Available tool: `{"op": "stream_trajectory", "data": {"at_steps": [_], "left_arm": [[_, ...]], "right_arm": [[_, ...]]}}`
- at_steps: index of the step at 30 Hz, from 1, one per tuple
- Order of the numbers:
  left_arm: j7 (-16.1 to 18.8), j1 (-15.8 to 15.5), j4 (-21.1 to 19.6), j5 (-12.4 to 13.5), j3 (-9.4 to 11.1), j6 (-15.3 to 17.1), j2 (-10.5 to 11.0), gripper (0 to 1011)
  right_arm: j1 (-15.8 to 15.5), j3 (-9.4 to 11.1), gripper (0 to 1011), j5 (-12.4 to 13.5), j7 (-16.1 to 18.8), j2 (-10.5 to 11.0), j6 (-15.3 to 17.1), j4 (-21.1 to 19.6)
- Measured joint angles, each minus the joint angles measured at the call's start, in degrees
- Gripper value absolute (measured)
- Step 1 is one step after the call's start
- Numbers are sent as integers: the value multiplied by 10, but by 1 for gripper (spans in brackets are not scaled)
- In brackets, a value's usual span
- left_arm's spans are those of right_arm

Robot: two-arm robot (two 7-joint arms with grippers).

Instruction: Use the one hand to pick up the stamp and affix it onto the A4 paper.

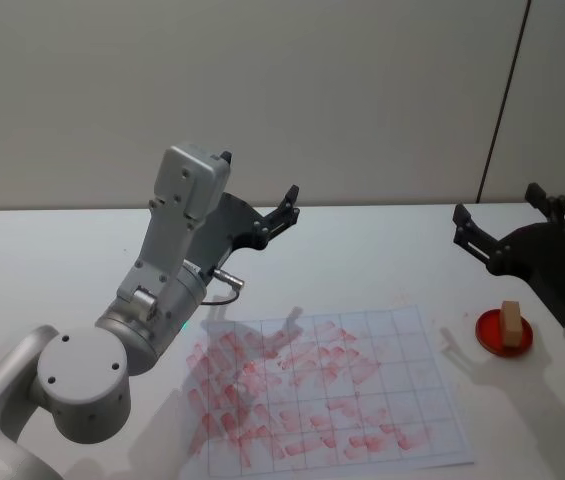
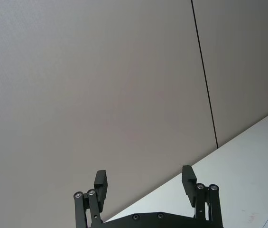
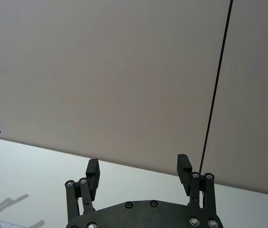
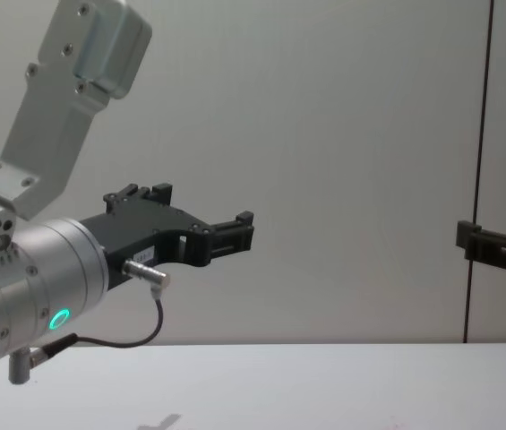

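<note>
From the head view, the stamp (image 1: 510,318) stands upright on a red dish (image 1: 505,338) on the right of the table (image 1: 362,260), just beside the right edge of the paper (image 1: 417,345). The right gripper (image 1: 497,205) hangs behind and above it, jaws wide and empty. The stamp lies below it, slightly nearer the robot. The left gripper (image 1: 259,182), also wide and empty, is raised past the paper's far left corner, well apart from the stamp.

Each wrist view shows that arm's own fingers parted against the wall.

In the chest view, both grippers sit high over the table.

The right arm looks the nearer one and would need to tip down.
</note>
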Motion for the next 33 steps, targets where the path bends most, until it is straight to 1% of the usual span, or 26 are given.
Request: {"op": "stream_trajectory", "data": {"at_steps": [8,14,17,19,20,23,30,33], "left_arm": [[0,0,0,0,0,0,0,1001],[0,0,0,0,0,0,0,1001],[0,0,0,0,0,0,0,1001],[0,0,0,0,0,0,0,1001],[0,0,0,0,0,0,0,1001],[0,0,0,0,0,0,0,1001],[0,0,0,0,0,0,0,1001],[0,0,0,0,0,0,0,1001]], "right_arm": [[0,0,1001,-1,0,0,0,0],[4,0,1001,-12,-11,-3,9,5],[9,0,1001,-22,-21,-7,19,12],[16,-1,1001,-33,-32,-12,33,22],[16,-1,1001,-33,-32,-12,33,22],[25,-3,1001,-46,-48,-19,53,36],[38,-5,1001,-62,-68,-31,87,60],[42,-7,1001,-69,-81,-38,107,71]]}}
